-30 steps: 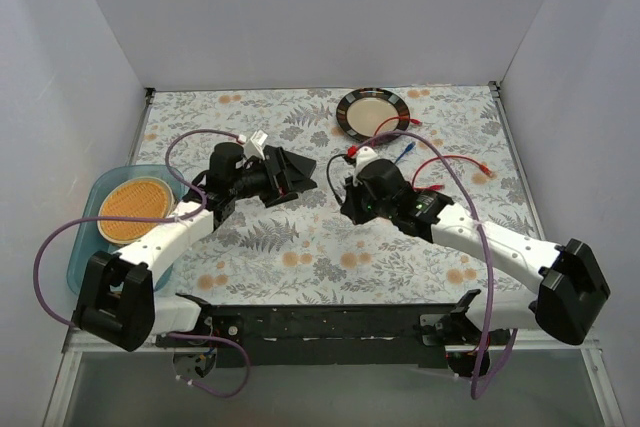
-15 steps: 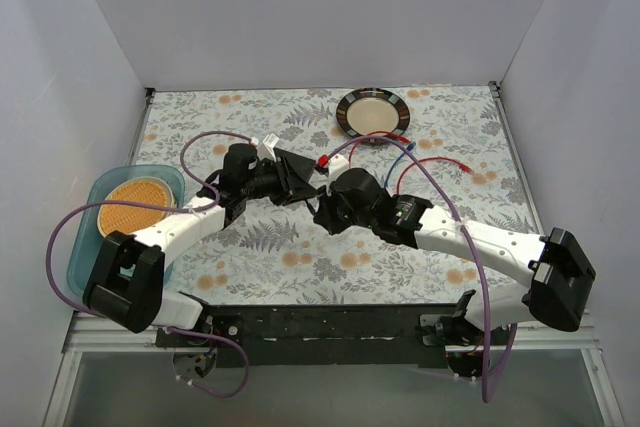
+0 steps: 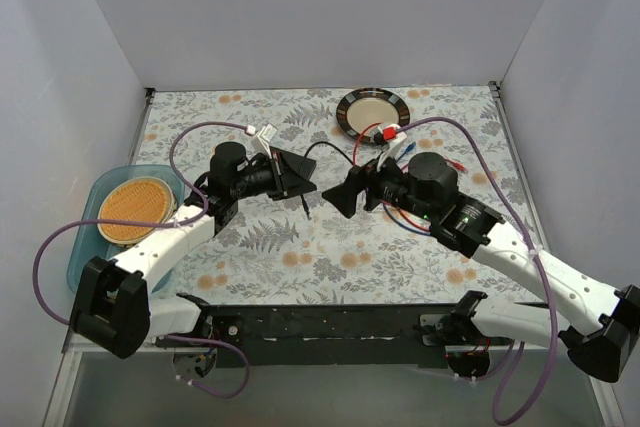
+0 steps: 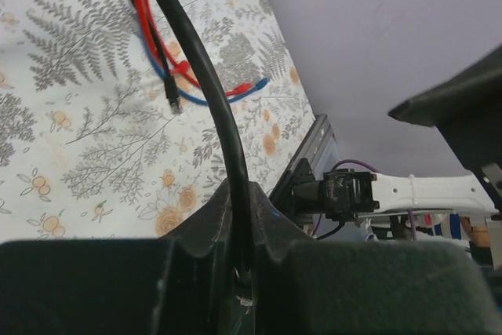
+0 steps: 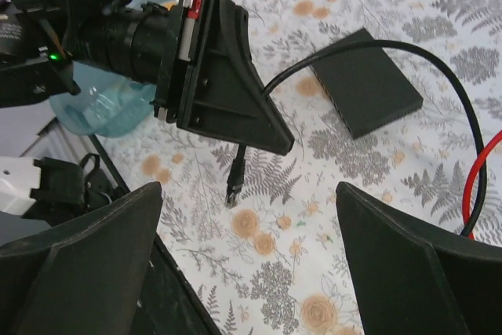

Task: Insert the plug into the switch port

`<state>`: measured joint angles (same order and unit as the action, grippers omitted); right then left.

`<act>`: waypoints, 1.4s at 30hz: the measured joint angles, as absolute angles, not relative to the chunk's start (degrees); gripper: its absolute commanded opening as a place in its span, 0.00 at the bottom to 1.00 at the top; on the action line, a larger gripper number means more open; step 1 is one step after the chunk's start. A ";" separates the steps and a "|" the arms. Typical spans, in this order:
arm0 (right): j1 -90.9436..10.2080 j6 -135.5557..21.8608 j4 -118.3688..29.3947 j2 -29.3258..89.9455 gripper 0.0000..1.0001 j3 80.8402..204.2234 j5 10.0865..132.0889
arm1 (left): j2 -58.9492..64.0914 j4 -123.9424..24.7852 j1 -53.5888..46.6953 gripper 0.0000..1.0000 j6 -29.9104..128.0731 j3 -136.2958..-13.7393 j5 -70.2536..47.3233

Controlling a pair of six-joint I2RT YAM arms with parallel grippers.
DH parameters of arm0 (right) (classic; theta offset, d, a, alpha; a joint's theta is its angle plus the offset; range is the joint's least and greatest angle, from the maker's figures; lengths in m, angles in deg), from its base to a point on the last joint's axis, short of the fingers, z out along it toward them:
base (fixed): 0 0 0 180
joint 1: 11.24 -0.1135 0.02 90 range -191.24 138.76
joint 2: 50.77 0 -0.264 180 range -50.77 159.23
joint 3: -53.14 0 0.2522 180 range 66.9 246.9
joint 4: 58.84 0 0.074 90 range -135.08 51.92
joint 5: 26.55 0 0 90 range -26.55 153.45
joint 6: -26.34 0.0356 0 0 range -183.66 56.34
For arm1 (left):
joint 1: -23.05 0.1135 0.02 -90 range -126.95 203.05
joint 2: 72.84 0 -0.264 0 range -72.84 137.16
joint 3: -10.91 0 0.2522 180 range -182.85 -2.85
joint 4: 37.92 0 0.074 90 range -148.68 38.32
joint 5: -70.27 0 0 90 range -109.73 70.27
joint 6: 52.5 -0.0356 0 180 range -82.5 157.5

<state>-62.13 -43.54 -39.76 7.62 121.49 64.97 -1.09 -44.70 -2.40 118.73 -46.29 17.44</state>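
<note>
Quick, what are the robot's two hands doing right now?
Left gripper: closed on the black cable.
Right gripper: open, holding nothing.

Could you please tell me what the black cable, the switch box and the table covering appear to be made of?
The black cable: a smooth, slightly glossy jacket, likely rubbery plastic, since it bends in a soft arc. The switch box: matt black casing, plastic or painted metal; I cannot tell which. The table covering: flat sheet printed with ferns and flowers, cloth or vinyl.
</note>
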 measured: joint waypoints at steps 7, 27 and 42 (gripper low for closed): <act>-59.64 -42.97 -43.59 12.97 0.86 121.49 78.54 | -7.43 -41.05 -3.10 0.01 116.96 -45.02 20.59; -59.66 -37.84 -51.15 24.58 0.21 121.86 92.37 | -9.96 -39.17 -4.30 0.03 116.15 -44.45 23.21; -57.52 -40.44 -44.68 22.26 0.01 126.08 84.05 | -15.23 -51.87 -4.59 0.98 112.37 -46.66 2.99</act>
<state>-57.52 -40.44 -44.68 22.26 126.08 84.05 -15.23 -51.87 -4.59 112.37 -46.66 2.99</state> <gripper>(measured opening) 0.098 0.981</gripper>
